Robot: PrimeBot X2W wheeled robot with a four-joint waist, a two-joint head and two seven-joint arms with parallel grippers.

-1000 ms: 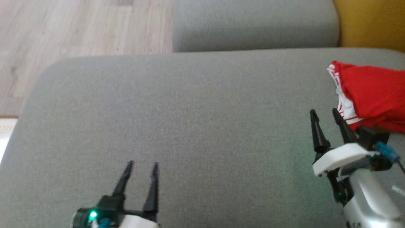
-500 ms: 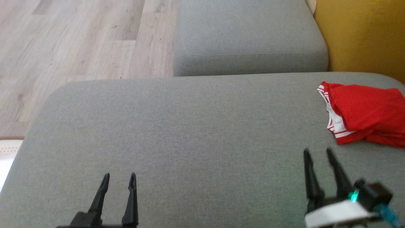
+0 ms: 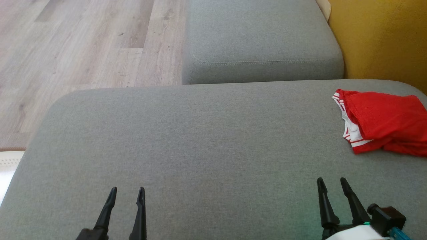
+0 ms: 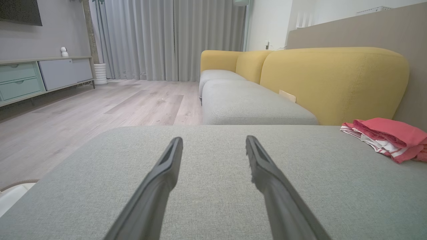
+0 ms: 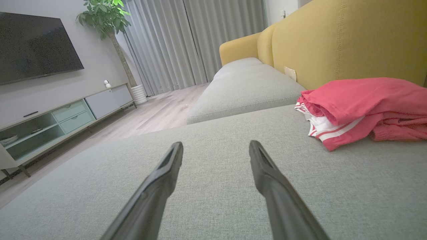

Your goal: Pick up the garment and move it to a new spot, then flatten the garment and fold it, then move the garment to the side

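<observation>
The garment (image 3: pixel 383 121) is a red piece with white-striped trim, lying folded in a bundle at the far right of the grey cushion (image 3: pixel 200 146); it also shows as the garment (image 4: pixel 390 138) and the garment (image 5: pixel 360 106) in the wrist views. My right gripper (image 3: pixel 331 181) stands open at the lower right, short of the garment and apart from it, with nothing between its fingers. My left gripper (image 3: pixel 127 190) is open at the lower left, far from the garment. In the wrist views the left gripper (image 4: pixel 213 141) and right gripper (image 5: pixel 216 146) hover low over bare cushion.
A second grey seat cushion (image 3: pixel 260 43) lies beyond the first one. A yellow sofa back (image 3: pixel 380 40) rises at the right, just behind the garment. Wooden floor (image 3: pixel 83 43) drops off past the cushion's left and far edges. A TV cabinet (image 5: pixel 60 116) stands across the room.
The head camera has tilted, so the whole picture slid down. My right gripper has drawn back toward me, and it now sits farther from the garment, which lies unchanged.
</observation>
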